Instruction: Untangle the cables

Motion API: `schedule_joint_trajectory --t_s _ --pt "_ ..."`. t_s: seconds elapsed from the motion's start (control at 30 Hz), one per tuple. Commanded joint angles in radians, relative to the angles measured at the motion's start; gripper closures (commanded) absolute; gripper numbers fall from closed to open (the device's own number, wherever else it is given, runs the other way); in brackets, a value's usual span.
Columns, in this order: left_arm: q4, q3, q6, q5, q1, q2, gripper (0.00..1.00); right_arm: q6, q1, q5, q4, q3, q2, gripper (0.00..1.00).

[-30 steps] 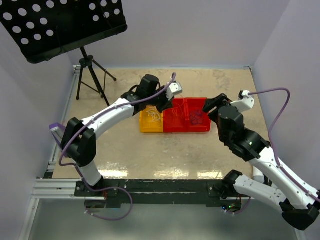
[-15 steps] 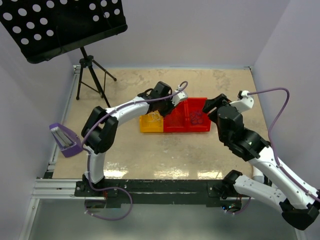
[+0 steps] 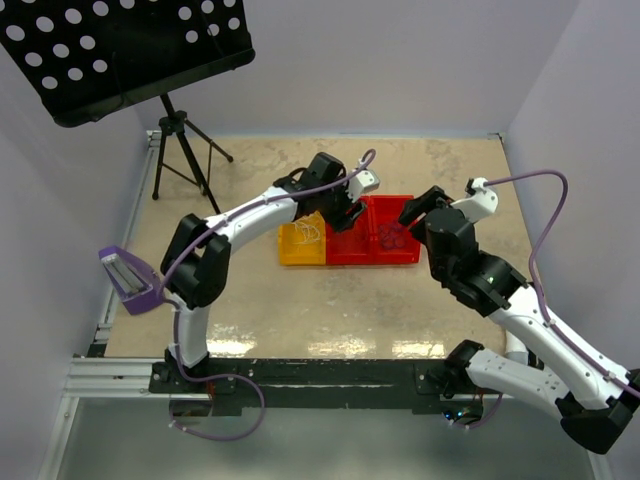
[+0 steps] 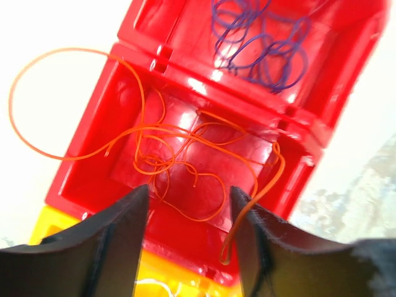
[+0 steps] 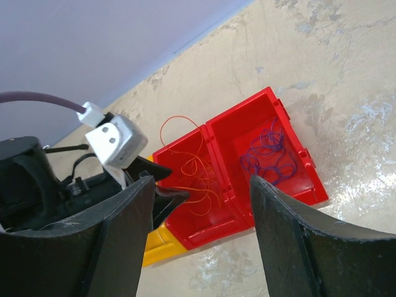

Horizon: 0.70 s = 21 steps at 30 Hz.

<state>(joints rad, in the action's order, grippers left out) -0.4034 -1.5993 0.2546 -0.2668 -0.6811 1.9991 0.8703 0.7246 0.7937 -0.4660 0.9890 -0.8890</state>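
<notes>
Red-orange cables (image 4: pixel 179 154) lie looped in the middle red bin (image 4: pixel 80 179), one loop arching out over its wall. My left gripper (image 4: pixel 189 195) hangs open just above this bin, and one red-orange strand (image 4: pixel 255 201) rests against its right finger. Purple cables (image 4: pixel 260 49) are coiled in the neighbouring red bin (image 3: pixel 397 240). A white strand (image 4: pixel 154 286) shows in the yellow bin (image 3: pixel 300 247). My right gripper (image 5: pixel 201 185) is open, raised to the right of the bins, with nothing between its fingers. From above, the left gripper (image 3: pixel 345 215) covers the middle bin's rear left part.
The three bins stand in one row at the table's middle. A black music stand on a tripod (image 3: pixel 185 150) stands at the back left. A purple holder (image 3: pixel 128 280) sits at the left edge. Purple hoses (image 3: pixel 545 230) loop off both arms.
My left arm has come down over the middle red bin, and its gripper has opened. The right arm has shifted slightly left.
</notes>
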Motion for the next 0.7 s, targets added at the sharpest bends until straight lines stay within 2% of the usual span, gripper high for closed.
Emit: schedule_joint_trajectory --t_s 0.0,0.1,0.2,0.47,0.67 --pt "-0.043 -0.074 -0.043 -0.081 0.003 -0.117 0.32 -0.013 -0.001 0.006 0.033 0.025 0.005 0.32" --pt "-0.075 -0.083 -0.054 -0.109 0.002 -0.146 0.27 -0.016 -0.001 0.001 0.033 0.022 0.002 0.32" --pt "-0.101 -0.09 -0.045 -0.094 0.003 -0.158 0.27 -0.017 0.001 -0.004 0.038 0.019 0.002 0.32" --pt "-0.037 -0.025 -0.055 0.014 0.012 -0.143 0.29 -0.008 -0.001 -0.04 0.053 -0.01 -0.001 0.32" --pt "0.009 -0.03 -0.103 -0.035 0.058 -0.143 0.3 -0.02 -0.001 -0.076 0.069 -0.036 -0.016 0.31"
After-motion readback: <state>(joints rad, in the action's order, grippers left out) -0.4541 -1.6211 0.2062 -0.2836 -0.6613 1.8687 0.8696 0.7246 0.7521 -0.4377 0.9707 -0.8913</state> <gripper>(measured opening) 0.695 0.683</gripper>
